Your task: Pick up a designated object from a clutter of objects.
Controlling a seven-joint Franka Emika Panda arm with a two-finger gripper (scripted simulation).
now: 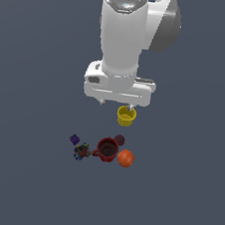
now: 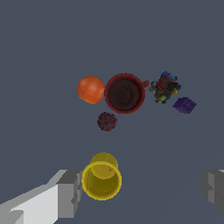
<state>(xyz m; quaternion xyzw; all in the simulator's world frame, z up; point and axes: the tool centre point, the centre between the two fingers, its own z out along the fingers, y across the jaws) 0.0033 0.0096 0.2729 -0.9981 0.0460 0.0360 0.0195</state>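
While hanging high over the clutter with jaws spread wide and empty, gripper [image 1: 116, 105] sits nearer yellow cup [image 2: 102, 176] than target. Beside dark red mug [image 2: 125, 93] handle — purple cube [image 2: 184, 105] on far side — lies lumpy multicoloured item [image 2: 164, 87]. Probably light, rigid, knobbly (slip-prone); best pinched across its middle.

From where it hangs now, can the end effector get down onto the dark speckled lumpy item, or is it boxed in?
Probably yes. The end effector is open and empty above the clutter. The dark speckled item is uncovered, but the red mug handle and purple cube sit close beside it, so clearance looks tight.
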